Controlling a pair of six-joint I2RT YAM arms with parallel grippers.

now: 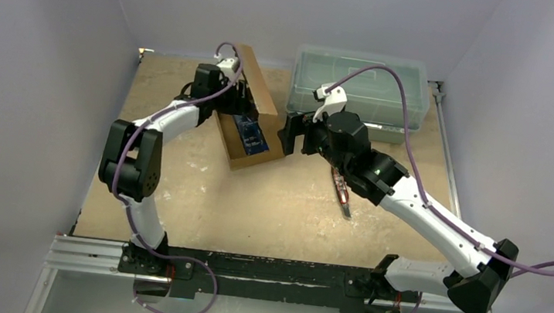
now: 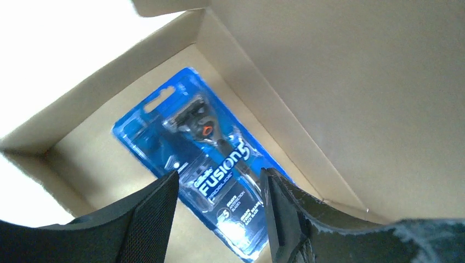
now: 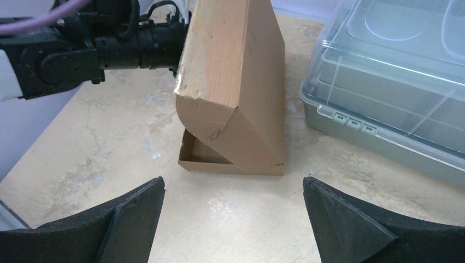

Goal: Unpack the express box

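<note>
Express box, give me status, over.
Left gripper open, hovering over Fusion5 razor pack inside express box, lid up. Right gripper open, empty, facing box. Lidded plastic bin stands beside, clear of box.

The view looks down into the open box (image 2: 137, 71), its brown cardboard floor and low walls plain to see. A razor pack (image 2: 203, 159) lies flat on the floor, set diagonally, hang-hole end toward the far left corner. It is a blue blister card holding a black razor with an orange spot, printed "Fusion5". To the right the lid (image 2: 351, 98) rises as a broad cardboard face. The left pincer (image 2: 219, 175) fills the bottom edge: its two black fingers (image 2: 148, 219) stand apart, and the near end of the pack shows in the gap between them. Outside the box, on the left, everything is washed out white.
</note>
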